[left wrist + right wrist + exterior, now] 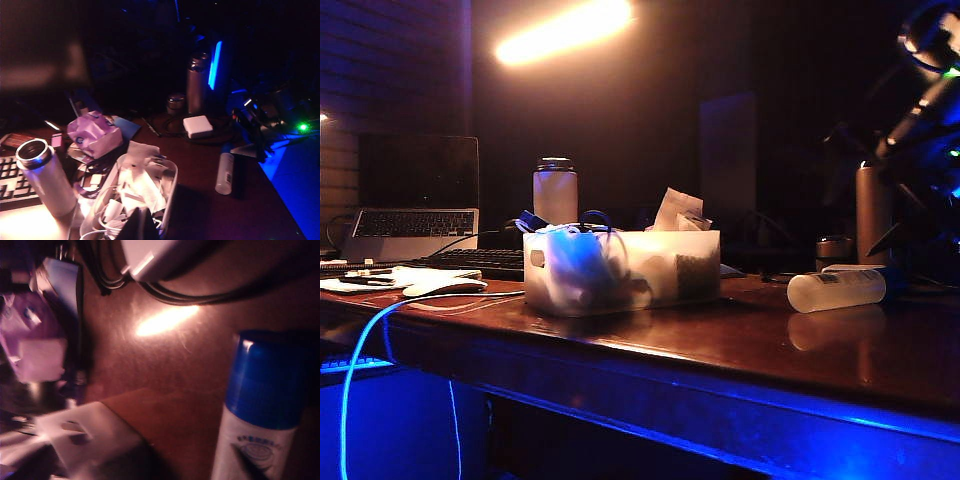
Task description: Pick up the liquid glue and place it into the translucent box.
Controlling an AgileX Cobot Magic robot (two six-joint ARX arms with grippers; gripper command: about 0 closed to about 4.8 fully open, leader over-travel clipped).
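The liquid glue (pixel 835 290) lies on its side on the brown table, to the right of the translucent box (pixel 665 268). Its whitish body and dark blue cap (pixel 266 382) fill much of the right wrist view, and the bottle (pixel 224 173) also shows in the left wrist view. My right gripper (pixel 254 141) is a dark shape close above the cap end; its jaws do not show clearly. My left gripper (pixel 142 223) is held high and back from the box (pixel 171 186) with its two fingertips pressed together, holding nothing. The box is stuffed with white cables and papers.
A white dark-lidded flask (pixel 556 190) stands behind the box and a tall metallic thermos (pixel 870 212) behind the glue. A flat white block (pixel 198 126) with cables, a crumpled purple bag (pixel 93 133), a keyboard (pixel 480 261) and a laptop (pixel 415 200) crowd the far side.
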